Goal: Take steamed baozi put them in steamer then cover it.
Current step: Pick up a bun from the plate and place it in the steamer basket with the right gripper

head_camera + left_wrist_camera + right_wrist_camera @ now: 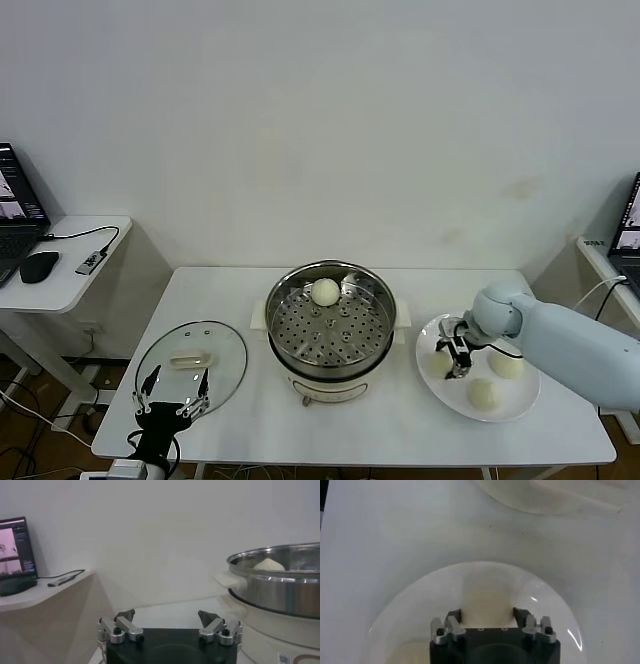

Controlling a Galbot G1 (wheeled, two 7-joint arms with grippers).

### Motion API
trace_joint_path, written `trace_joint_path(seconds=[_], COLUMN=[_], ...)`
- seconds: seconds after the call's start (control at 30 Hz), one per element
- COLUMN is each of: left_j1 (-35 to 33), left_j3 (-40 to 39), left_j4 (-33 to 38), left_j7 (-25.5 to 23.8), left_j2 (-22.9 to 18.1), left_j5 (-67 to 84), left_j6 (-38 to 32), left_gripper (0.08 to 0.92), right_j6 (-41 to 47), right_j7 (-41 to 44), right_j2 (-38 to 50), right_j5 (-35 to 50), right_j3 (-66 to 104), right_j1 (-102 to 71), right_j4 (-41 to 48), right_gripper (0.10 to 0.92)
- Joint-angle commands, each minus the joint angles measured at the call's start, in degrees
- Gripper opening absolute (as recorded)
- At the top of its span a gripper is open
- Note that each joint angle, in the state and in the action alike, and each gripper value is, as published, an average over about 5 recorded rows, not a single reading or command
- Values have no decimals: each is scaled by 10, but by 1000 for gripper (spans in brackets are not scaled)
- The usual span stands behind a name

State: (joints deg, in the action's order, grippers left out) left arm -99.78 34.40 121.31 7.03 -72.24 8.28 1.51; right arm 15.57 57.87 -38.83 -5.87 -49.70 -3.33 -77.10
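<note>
1. The left pincer (172, 388) hovers at the near left edge of the table (400, 430), fingers spread wide and holding nothing, just in front of the lid.
2. The lid (191, 365) lies flat on the table left of the steamer; its oblong handle (190, 358) runs roughly side to side, tilted slightly.
3. The steamer (330, 325) stands upright at the table's middle, uncovered, its holed tray (320, 335) showing.
4. One bun (325, 292) sits on that tray near the far rim; the left wrist view shows its top (269, 564) over the steel wall.
5. A white plate (455, 395) lies right of the steamer and carries three buns.
6. The right pincer (456, 358) is down over the plate's left part, fingers apart on either side of a bun (487, 597); I cannot tell whether they touch it.
7. Two more buns rest on the plate, one to the right (506, 365) and one nearer (484, 395).
</note>
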Motion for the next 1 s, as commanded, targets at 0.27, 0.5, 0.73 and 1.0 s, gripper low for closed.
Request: trace_joint_path(seconds=[0.27, 0.5, 0.73, 1.0], left_j1=[3, 9, 15, 20], left_j3=[0, -7, -8, 0], left_j4=[6, 6, 4, 3], left_j7=[0, 0, -1, -1], left_j2=[5, 10, 17, 26], left_j5=[2, 4, 8, 11], left_j6=[1, 1, 1, 0], left_gripper=[823, 823, 823, 823], right_j6=[14, 36, 84, 158], right_j7=[32, 32, -9, -90], right_j2=[75, 71, -33, -169], right_j5=[89, 183, 313, 424], right_j3=[-56, -194, -277, -274], right_j1=[149, 361, 504, 460], right_j4=[-60, -99, -119, -99], right_gripper=[523, 534, 538, 543])
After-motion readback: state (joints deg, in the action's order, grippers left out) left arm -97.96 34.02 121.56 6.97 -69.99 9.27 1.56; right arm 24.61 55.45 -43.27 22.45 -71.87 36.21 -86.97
